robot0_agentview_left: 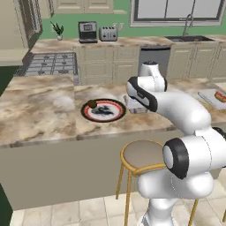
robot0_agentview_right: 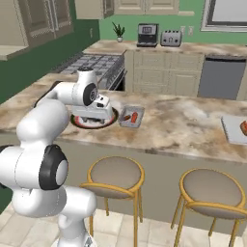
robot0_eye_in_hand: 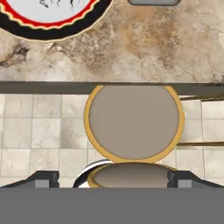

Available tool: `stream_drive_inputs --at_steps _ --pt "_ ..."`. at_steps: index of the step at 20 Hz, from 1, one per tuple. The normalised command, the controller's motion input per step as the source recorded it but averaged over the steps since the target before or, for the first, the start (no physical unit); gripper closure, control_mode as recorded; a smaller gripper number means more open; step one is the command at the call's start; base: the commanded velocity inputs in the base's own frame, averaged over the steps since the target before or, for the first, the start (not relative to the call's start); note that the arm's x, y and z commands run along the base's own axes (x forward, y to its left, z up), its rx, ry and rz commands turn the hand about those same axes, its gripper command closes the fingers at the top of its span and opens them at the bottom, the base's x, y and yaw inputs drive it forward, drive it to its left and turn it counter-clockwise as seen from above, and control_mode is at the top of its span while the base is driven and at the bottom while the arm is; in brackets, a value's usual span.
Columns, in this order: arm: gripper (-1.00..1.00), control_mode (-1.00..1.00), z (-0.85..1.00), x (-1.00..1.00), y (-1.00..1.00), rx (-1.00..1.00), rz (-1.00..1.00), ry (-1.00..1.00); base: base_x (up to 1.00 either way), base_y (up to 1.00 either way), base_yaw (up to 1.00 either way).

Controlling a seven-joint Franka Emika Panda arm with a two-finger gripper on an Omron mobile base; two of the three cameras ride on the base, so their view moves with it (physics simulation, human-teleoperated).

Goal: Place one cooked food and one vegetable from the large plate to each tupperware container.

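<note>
With the end effector (robot0_eye_in_hand: 113, 178) spread wide and empty, lower it straight over one food on the large plate (robot0_agentview_left: 103, 110).

I stand in a kitchen with green walls (robot0_agentview_left: 123, 24) and cream cabinet doors (robot0_agentview_left: 108, 62) along the back. A marbled brown stone counter (robot0_agentview_left: 39, 110) runs in front, and round stools with yellow metal legs and grey seats (robot0_agentview_right: 116, 174) stand beside it on a floor of pale square tiles (robot0_agentview_left: 66, 214). On the far counter are a black coffee machine (robot0_agentview_left: 88, 32), a silver toaster (robot0_agentview_left: 108, 33) and a small green plant (robot0_agentview_left: 58, 30). A gas stove with a dark grate (robot0_agentview_left: 50, 63) is at the left, a sink with a curved tap (robot0_agentview_left: 189, 24) under a large window (robot0_agentview_left: 176, 9).
</note>
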Motion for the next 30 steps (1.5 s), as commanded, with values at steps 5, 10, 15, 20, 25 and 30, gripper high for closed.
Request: stream_drive_inputs --at_steps 5,10,15,20,25,30 --pt "-1.0 1.0 0.0 0.0 0.0 0.0 0.0 0.0 0.26 1.0 -0.11" --pt "-1.0 1.0 0.0 0.0 0.0 0.0 0.0 0.0 0.46 0.86 -0.25" --pt "-1.0 1.0 0.0 0.0 0.0 0.0 0.0 0.0 0.59 0.51 -0.41" --pt "-1.0 1.0 0.0 0.0 0.0 0.0 0.0 0.0 0.53 0.17 -0.36" --pt "-1.0 1.0 0.0 0.0 0.0 0.0 0.0 0.0 0.1 0.01 -0.09" --pt "-1.0 1.0 0.0 0.0 0.0 0.0 0.0 0.0 0.01 0.0 0.0"
